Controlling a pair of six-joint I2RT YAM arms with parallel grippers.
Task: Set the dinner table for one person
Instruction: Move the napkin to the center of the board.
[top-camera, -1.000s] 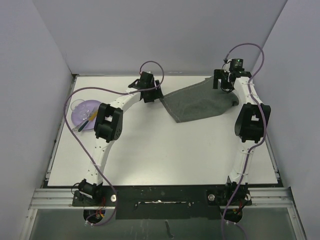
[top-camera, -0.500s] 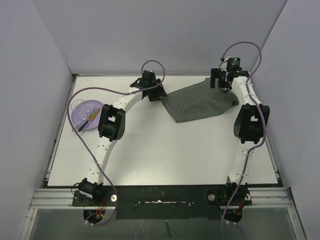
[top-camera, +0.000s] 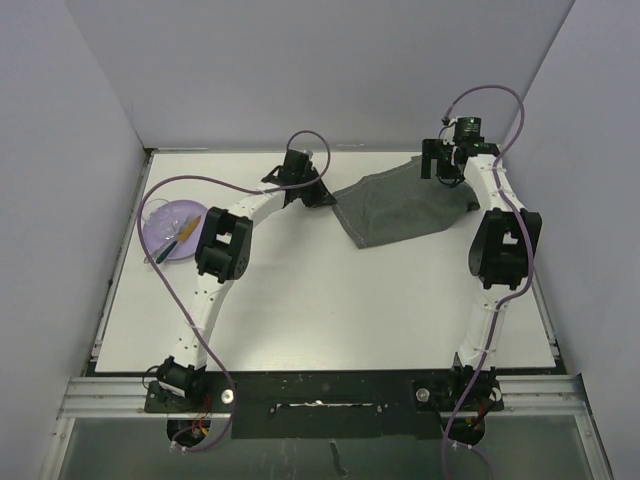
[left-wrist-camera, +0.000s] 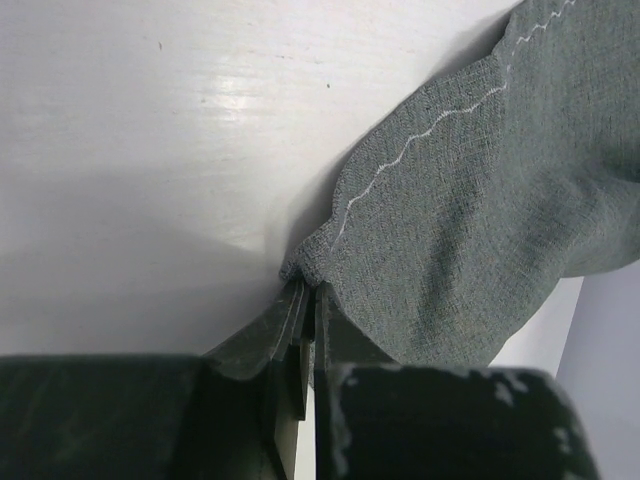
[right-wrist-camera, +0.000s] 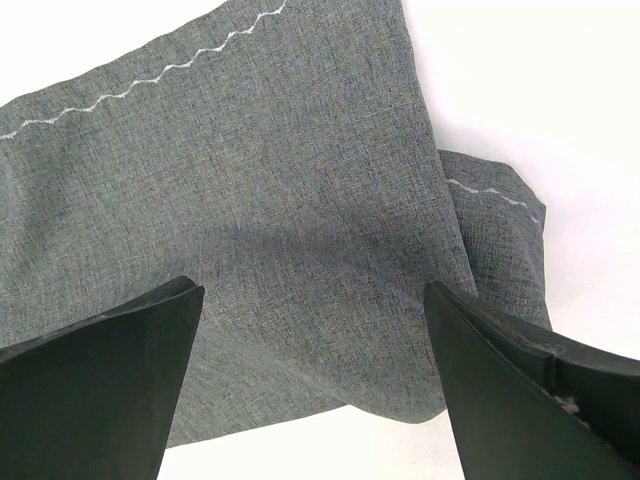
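The dark grey stitched placemat lies rumpled at the back right of the white dinner table. My left gripper is at the mat's left corner. In the left wrist view the gripper is shut, with the placemat corner pinched between its fingertips and bare dinner table to the left. My right gripper hovers over the mat's far right end. In the right wrist view the gripper stands wide open above the placemat, a folded edge just below it, nothing between the fingers.
A purple plate sits near the table's left edge, carrying a clear glass and cutlery with a yellow handle. Grey walls close in the back and both sides. The metal rail runs along the front.
My left gripper has slid a little to the right onto the mat's left corner and shut on it. The right arm has barely moved and stays open.
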